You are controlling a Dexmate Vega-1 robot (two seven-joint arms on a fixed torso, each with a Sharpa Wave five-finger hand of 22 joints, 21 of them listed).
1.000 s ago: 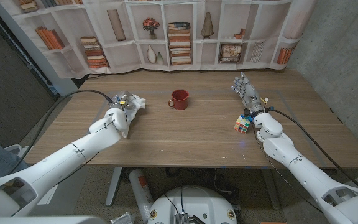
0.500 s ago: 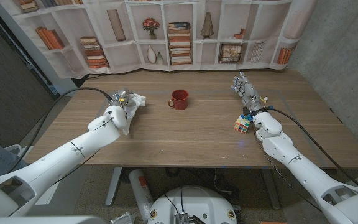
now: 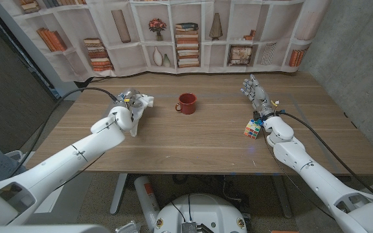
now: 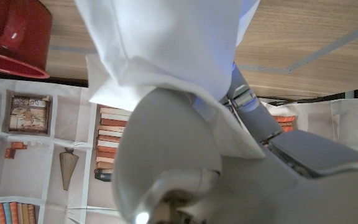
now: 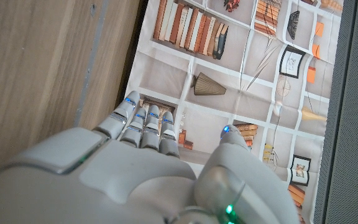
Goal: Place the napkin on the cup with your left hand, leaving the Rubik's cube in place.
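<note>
Head view: left hand (image 3: 127,109) clutches the napkin (image 3: 142,102), lifted left of the red cup (image 3: 186,103)

Carry it right, centre it over the rim, then release; napkin is bunched, loose end trailing toward the cup, long axis unclear; right hand (image 3: 254,92) waits with fingers apart, empty, beyond the Rubik's cube (image 3: 254,128) on the tabletop (image 3: 193,142).

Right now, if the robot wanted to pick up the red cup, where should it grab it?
Probably around the round body of the red cup, coming from above or from the side near the left hand. The cup stands upright, mouth open to the top, with bare table all around it. That hand already holds the napkin, though. I can make out a handle on the left side.
</note>
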